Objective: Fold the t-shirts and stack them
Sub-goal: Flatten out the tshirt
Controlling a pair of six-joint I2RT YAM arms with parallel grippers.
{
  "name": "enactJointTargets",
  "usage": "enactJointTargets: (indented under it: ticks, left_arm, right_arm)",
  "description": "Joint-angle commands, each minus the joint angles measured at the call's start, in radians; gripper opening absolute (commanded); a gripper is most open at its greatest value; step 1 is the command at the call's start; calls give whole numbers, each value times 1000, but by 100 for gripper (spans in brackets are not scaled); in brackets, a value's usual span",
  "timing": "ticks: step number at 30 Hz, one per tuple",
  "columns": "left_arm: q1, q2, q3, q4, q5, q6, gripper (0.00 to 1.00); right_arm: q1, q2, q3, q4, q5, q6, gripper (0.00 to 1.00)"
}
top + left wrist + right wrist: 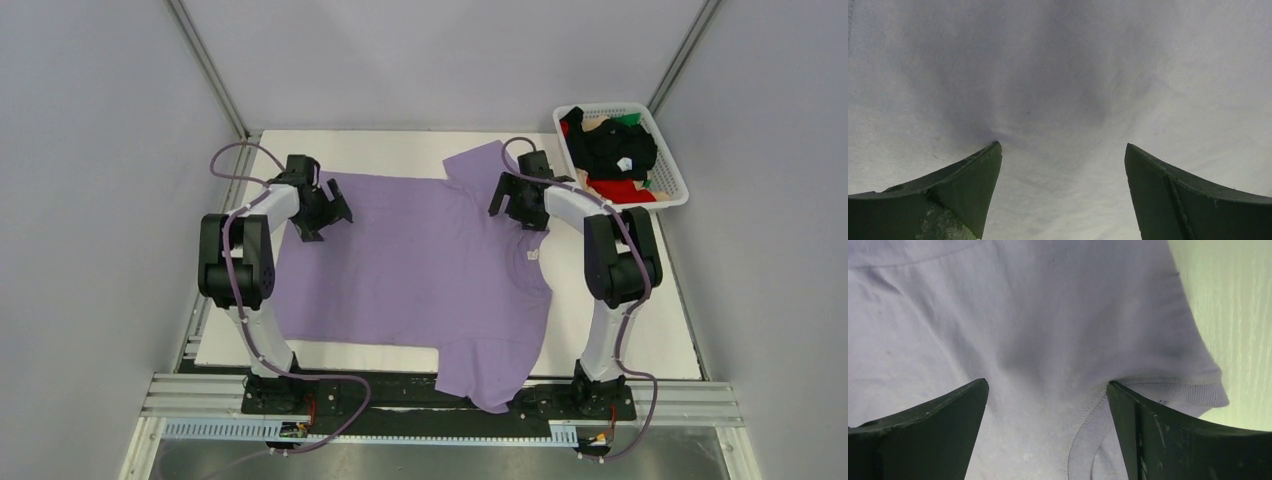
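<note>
Left claw point(322, 210) spread wide, one tip dimpling the lavender t-shirt point(420, 280). Right claw point(518, 203) spread wide too, beside the shirt's ribbed band point(1193, 392).

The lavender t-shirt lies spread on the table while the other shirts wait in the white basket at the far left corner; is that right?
Not quite: the top external view shows the white basket at the far right corner. The lavender t-shirt does lie spread on the table, with the other shirts in that basket.
</note>
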Motion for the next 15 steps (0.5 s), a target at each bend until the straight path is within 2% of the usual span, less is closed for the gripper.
enactJointTargets:
  ticks: [1,10,15]
  left_arm:
    - [4,75,59,-1,-22,-10,100]
    - [18,228,251,-57,-50,-19,100]
    - [19,299,376,-84,-32,-16,100]
  right_arm:
    - [-42,102,85,-12,6,-21,100]
    - [-114,327,361,-55,-95,-26,100]
    - [-131,428,546,-103,-77,-22,100]
